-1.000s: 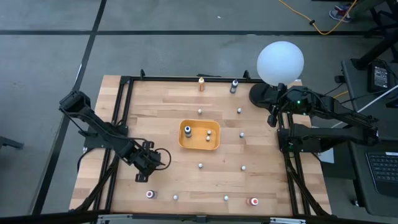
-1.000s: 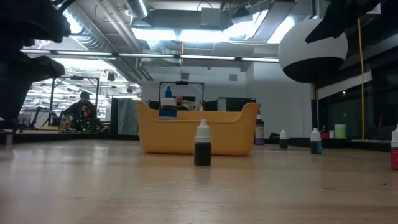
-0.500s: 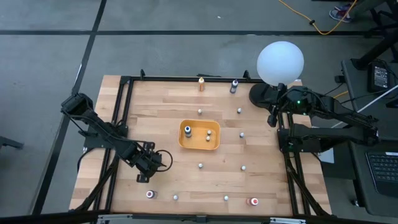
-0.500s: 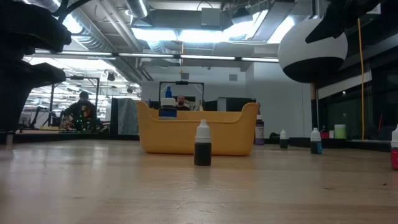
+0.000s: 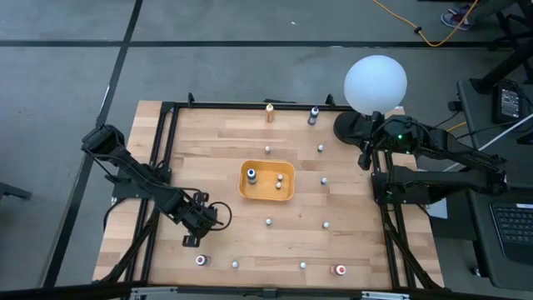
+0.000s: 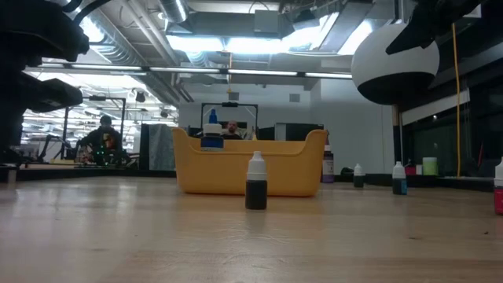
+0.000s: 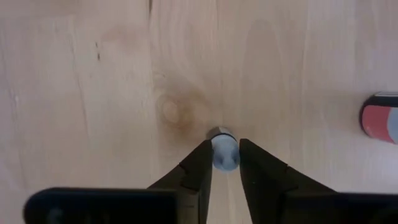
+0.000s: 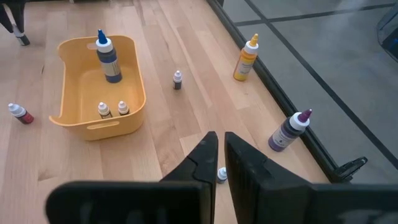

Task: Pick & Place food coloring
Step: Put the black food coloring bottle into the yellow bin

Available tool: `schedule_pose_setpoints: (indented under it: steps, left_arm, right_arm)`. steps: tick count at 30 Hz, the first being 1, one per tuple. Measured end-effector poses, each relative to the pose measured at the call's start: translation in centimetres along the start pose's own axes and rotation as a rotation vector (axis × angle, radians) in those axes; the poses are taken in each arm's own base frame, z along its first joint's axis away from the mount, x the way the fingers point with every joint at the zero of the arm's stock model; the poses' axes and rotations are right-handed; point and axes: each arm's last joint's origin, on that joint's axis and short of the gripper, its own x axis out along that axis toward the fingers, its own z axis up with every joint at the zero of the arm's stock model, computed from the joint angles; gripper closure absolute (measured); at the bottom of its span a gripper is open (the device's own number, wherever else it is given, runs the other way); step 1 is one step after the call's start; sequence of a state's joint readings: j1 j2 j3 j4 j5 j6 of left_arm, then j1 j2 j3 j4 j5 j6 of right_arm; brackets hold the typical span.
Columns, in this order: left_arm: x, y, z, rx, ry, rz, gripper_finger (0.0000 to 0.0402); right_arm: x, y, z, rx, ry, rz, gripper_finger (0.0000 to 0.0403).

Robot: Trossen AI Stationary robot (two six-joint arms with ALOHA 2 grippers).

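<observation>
Food coloring bottle (image 7: 224,151) sits pinched in my left pincer (image 7: 224,163) on the table (image 5: 225,146); three lie in the tray (image 5: 266,193), many remain.

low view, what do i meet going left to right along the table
yellow tray → dark bottle with white cap → dark bottle beside the tray's right end → small bottle → blue-green bottle → red bottle at the edge

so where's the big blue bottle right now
The big blue bottle stands upright inside the orange-yellow tray near the table's middle, at the tray's left end in the high view, with two tiny bottles beside it.
</observation>
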State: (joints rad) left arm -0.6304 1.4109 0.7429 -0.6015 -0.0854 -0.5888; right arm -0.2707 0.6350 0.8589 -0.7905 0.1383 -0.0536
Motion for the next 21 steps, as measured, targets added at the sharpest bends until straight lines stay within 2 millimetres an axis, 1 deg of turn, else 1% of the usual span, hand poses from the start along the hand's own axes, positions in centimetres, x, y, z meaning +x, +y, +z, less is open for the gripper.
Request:
schedule_pose_setpoints:
  steps: [4, 11, 15, 21]
  left_arm:
    - [0.0, 0.0, 0.0, 0.000, 0.001, -0.002, 0.0345]
    - [-0.3, -0.1, 0.1, 0.000, -0.002, -0.014, 0.0344]
    - [-1.7, -0.4, 0.9, 0.002, -0.031, -0.032, 0.0347]
    - [-3.9, -0.2, 1.7, -0.016, -0.028, -0.041, 0.0347]
  right_arm:
    - [0.0, 0.0, 0.0, 0.000, -0.001, 0.000, 0.0369]
    - [0.0, 0.0, 0.0, 0.000, 0.000, 0.000, 0.0369]
    - [0.0, 0.0, 0.0, 0.000, 0.000, 0.000, 0.0369]
    - [0.0, 0.0, 0.0, 0.000, 0.000, 0.000, 0.0369]
